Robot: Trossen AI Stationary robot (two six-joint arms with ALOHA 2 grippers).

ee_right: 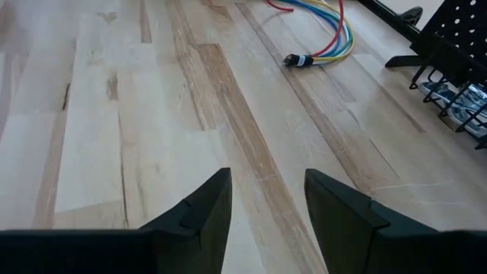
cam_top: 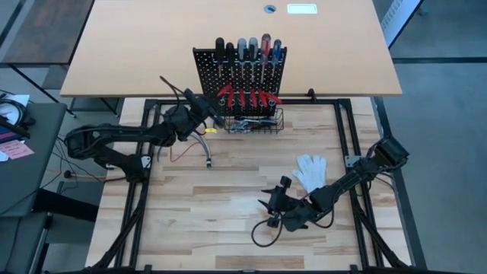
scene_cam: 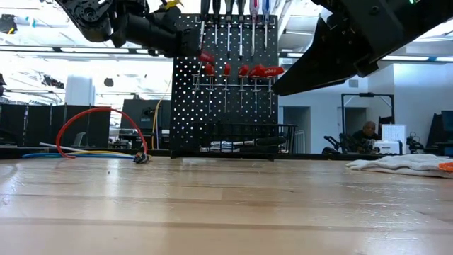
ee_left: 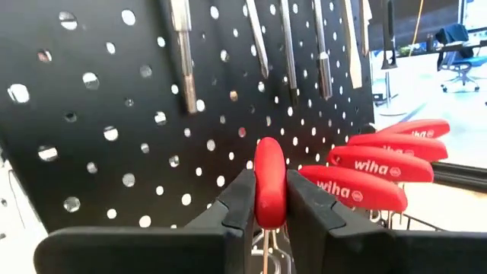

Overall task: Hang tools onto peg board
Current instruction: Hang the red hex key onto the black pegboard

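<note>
A red-handled tool [ee_left: 269, 183] is clamped by the left gripper [ee_left: 268, 209] just before the peg board [ee_left: 114, 114], handle pointing outward; the right gripper [ee_right: 266, 202] is held open, empty

Red tools [ee_left: 270, 183] (black peg board [ee_left: 114, 114]).

On the pale wooden worktop [cam_top: 228, 190] a white glove [cam_top: 310, 170] is seen lying near the right edge, a bundle of red, blue and yellow cables [ee_right: 329, 30] is laid toward the left, and beyond it a tan desk [cam_top: 137, 46] and a seated person [scene_cam: 367, 134] are visible.
</note>
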